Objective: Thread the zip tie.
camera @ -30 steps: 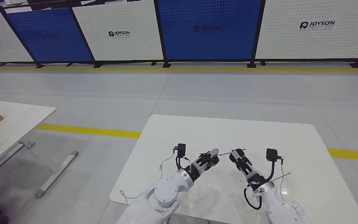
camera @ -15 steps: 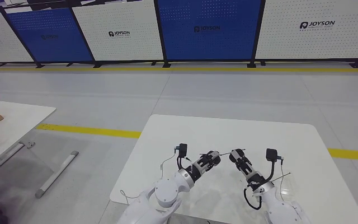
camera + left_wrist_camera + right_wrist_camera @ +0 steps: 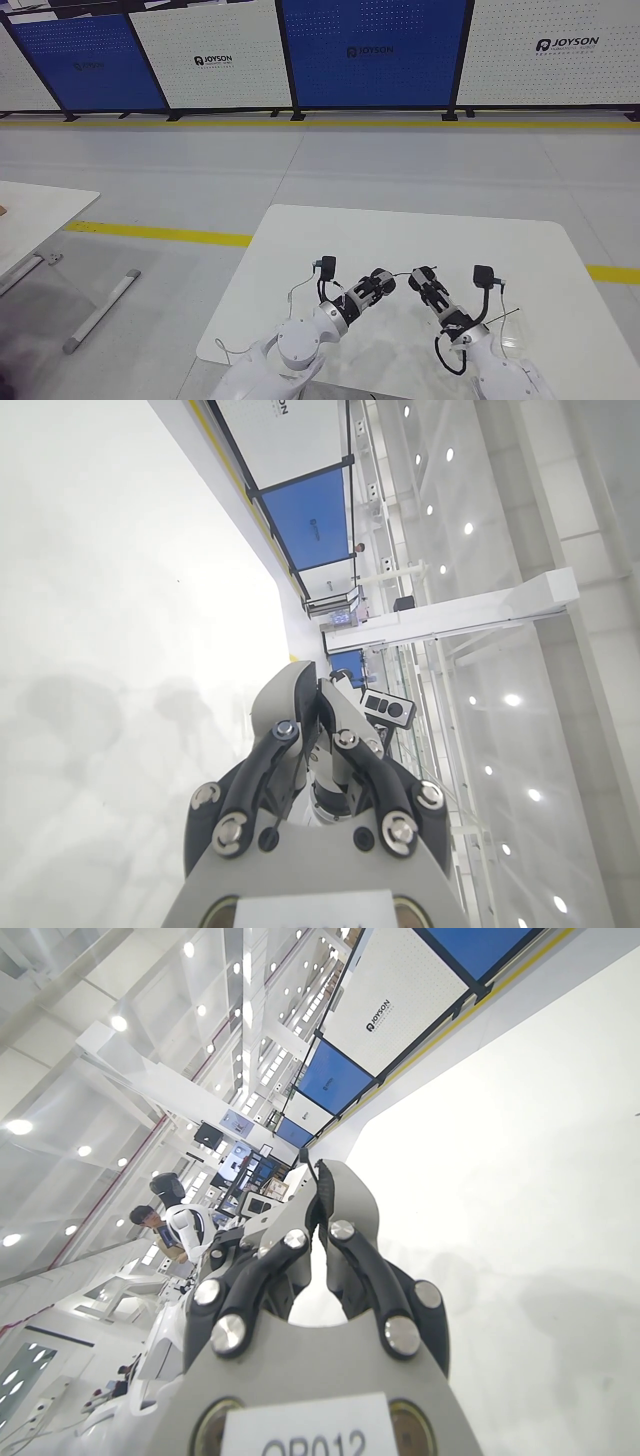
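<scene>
The zip tie (image 3: 400,274) is a thin black strap held in the air between my two grippers, just above the white table (image 3: 330,240). My left gripper (image 3: 385,279) is shut on one end. In the left wrist view the strap (image 3: 298,760) runs down between the closed fingers of that gripper (image 3: 317,685). My right gripper (image 3: 417,274) faces it a short gap away, shut on the other end. In the right wrist view a short black tip of the zip tie (image 3: 306,1159) sticks out past the closed fingertips of the right gripper (image 3: 320,1173).
The table's far half (image 3: 420,230) is bare white surface, and its rounded left corner (image 3: 268,212) borders grey floor with a yellow line (image 3: 160,234). Blue and white panels (image 3: 370,50) stand far behind. Another white table (image 3: 40,205) sits off to the left.
The two grippers have drawn slightly closer together, the left one shifting a little toward the right. The left one has just closed on the zip tie; the right one stays shut on it.
</scene>
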Tool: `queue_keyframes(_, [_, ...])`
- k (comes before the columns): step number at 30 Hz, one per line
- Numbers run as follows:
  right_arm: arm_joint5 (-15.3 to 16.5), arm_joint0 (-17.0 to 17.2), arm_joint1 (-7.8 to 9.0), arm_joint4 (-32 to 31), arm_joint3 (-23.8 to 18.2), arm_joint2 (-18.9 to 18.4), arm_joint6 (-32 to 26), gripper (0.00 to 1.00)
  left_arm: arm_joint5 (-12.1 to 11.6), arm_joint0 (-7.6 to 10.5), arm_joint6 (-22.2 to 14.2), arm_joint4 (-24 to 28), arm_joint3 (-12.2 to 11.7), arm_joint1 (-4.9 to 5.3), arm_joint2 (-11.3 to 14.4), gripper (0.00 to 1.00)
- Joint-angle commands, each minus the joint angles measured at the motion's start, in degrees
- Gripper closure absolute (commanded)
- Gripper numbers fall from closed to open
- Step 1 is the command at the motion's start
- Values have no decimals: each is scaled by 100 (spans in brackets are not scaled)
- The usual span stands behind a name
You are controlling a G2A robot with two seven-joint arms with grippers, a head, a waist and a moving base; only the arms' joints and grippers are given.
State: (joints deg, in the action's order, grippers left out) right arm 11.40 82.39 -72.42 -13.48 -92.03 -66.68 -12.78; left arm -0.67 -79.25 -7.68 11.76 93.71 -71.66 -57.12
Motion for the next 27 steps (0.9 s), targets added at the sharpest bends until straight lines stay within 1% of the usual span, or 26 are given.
queue_keyframes(1, [-27, 5, -2, -20, -14, -3, 18, 100, -9, -3, 6, -9, 1, -1, -4, 100])
queue_keyframes(4, [-91, 16, -3, -72, -36, -15, 48, 100, 9, -5, -3, -79, 0, 2, -12, 100])
queue_keyframes(9, [-272, 13, 5, -181, -66, -14, -114, 100, 131, 16, -166, -351, 18, 31, -37, 100])
queue_keyframes(11, [-304, 9, 6, -216, -70, -7, -176, 100, 267, 40, -434, -476, 53, 61, -66, 100])
queue_keyframes(13, [-327, -1, 10, -277, -68, 7, -257, 100, 355, 34, -597, -541, 108, 86, -114, 100])
queue_keyframes(14, [-339, -9, 11, -305, -68, 17, -298, 100, 435, 42, -762, -556, 144, 104, -147, 100])
queue_keyframes(18, [-347, -27, 14, -329, -68, 21, -383, 100, 650, 62, -1145, -582, 252, 164, -321, 100])
queue_keyframes(23, [-303, -15, 21, -323, -99, 11, -493, 100, 773, 42, -1535, -469, 347, 220, -494, 100])
queue_keyframes(25, [-253, -23, 29, -346, -112, 28, -636, 100, 785, 29, -1580, -529, 361, 238, -523, 100])
queue_keyframes(27, [-238, -23, 32, -369, -111, 23, -641, 100, 780, 19, -1583, -545, 357, 243, -518, 100])
